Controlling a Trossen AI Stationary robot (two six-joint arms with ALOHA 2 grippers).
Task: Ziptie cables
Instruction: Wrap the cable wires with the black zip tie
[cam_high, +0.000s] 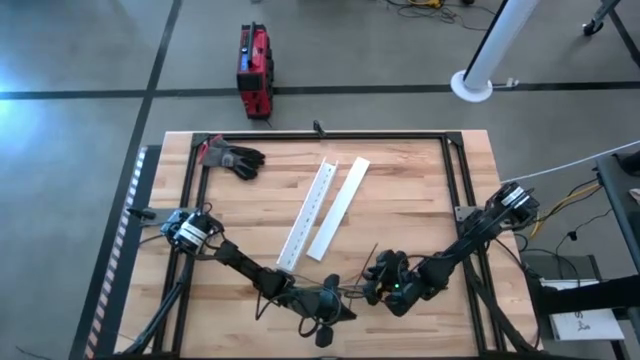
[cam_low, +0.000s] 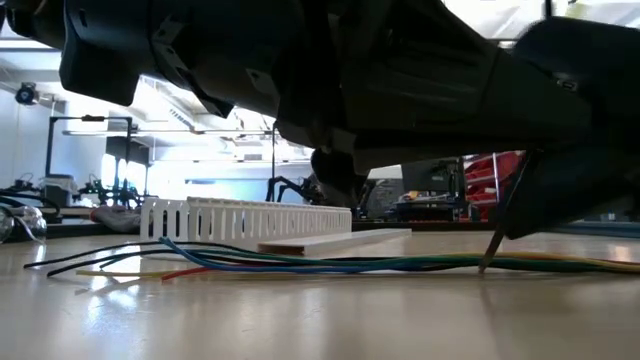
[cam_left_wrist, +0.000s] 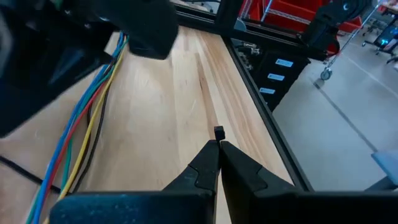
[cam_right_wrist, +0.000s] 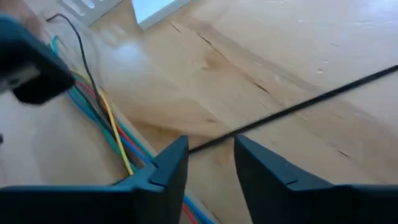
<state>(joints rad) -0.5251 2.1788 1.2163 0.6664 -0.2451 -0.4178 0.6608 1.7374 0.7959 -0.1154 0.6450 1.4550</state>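
Surface: pale wooden counter (cam_high: 400, 190) inside a dark metal frame, grey floor around it.
Cables: a bundle of thin blue, green, yellow, red and dark cables (cam_low: 300, 263) lies flat along the counter's near edge, between the two arms; in the left wrist view the same cables (cam_left_wrist: 87, 118) run lengthwise over the wood.
Left pincer (cam_left_wrist: 218, 144): low over the near edge, fingers pressed together on a thin black ziptie (cam_left_wrist: 218, 132), whose small square head stands just above the tips.
Right pincer (cam_right_wrist: 210, 149): close by on the counter's near side, fingers spread, a thin black strand (cam_right_wrist: 311, 101) running between them.
Strips: two long white strips (cam_high: 322, 208) lie side by side mid-counter.
Glove: a dark glove (cam_high: 233, 157) rests near the far left corner.
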